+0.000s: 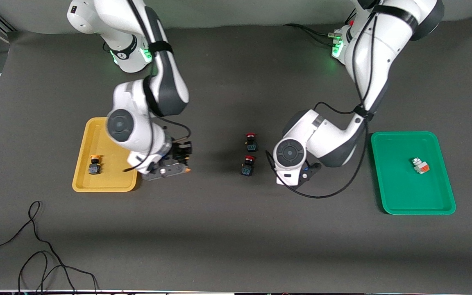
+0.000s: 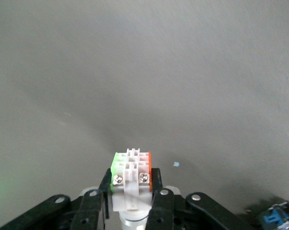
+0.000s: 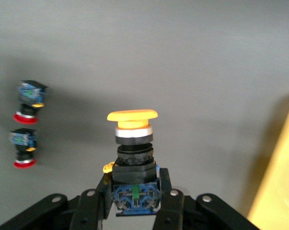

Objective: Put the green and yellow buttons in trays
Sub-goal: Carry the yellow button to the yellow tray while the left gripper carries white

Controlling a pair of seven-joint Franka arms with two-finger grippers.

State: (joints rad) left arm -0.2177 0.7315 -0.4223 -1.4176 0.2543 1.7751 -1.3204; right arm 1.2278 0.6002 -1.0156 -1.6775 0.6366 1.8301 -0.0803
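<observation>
- In the right wrist view, the black fingers (image 3: 100,194) of the right gripper (image 3: 133,194) are clamped on the blue-and-black base of a yellow-capped push button (image 3: 132,143), which is held above the grey tabletop (image 3: 182,57).
- In the left wrist view, the fingers (image 2: 156,182) of the left gripper (image 2: 131,184) are closed on a white switch block (image 2: 131,172) with a green and an orange side.
- The right gripper is seen over the mat just beside the yellow tray (image 1: 84,180), whose rim toward the table's middle is hidden by the arm.
- A second yellow-capped button (image 1: 94,164) lies in the yellow tray.
- A second white-grey switch (image 1: 420,165) lies in the green tray (image 1: 400,200), near the left arm's end of the table.
- Two red-capped buttons (image 1: 251,141) (image 1: 248,165) stand mid-table between the arms, untouched.
- A loose black cable (image 1: 35,246) trails near the table's front edge.
</observation>
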